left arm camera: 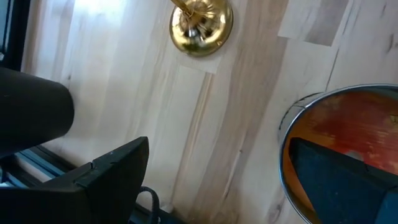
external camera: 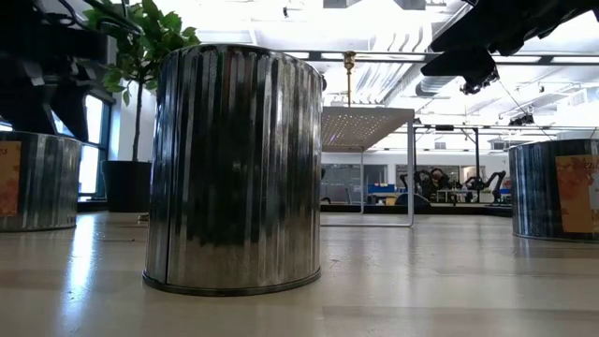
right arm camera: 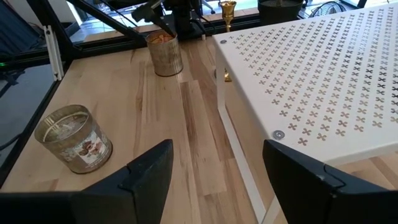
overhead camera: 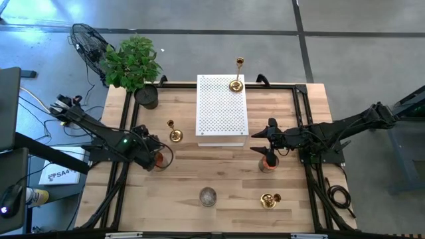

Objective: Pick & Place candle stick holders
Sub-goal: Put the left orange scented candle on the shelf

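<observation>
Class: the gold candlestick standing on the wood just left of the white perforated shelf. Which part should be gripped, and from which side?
Grip the slim stem of the candlestick, coming from above or from its left, where the left end effector waits. It stands upright; the flared base is too wide, and the white shelf crowds its right.

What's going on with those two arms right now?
Right gripper open, empty, beside white perforated metal shelf. Left gripper over candle jar. One shiny gold-brass candlestick on shelf; two on table.
</observation>
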### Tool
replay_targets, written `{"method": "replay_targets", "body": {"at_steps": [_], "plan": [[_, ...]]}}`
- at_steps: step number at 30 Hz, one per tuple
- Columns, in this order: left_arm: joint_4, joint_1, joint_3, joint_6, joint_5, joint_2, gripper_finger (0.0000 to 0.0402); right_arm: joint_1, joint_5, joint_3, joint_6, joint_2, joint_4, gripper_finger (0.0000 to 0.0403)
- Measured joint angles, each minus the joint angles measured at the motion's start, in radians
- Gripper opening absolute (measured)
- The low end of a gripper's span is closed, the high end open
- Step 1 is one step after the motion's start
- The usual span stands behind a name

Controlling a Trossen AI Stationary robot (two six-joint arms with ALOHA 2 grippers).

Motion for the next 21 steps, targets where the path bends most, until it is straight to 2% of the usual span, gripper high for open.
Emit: {"method": "replay_targets", "body": {"at_steps": [4,7,17,21], "plan": [[0.000,0.000,0.000,-0.005,0.003,0.006,0.0377,0.000,-0.004,0.000,0.000,0.000,0.000,0.0243],[0.000,0.000,0.000,-0.007,0.011,0.006,0.0360,0.000,-0.005,0.000,0.000,0.000,0.000,0.0243],[0.004,0.000,0.000,-0.007,0.017,0.006,0.0226,0.000,-0.004,0.000,0.000,0.000,0.000,0.0243],[0.013,0.000,0.000,-0.008,0.038,0.006,0.0185,0.000,-0.015,0.000,0.003,0.000,0.000,0.0243]]}}
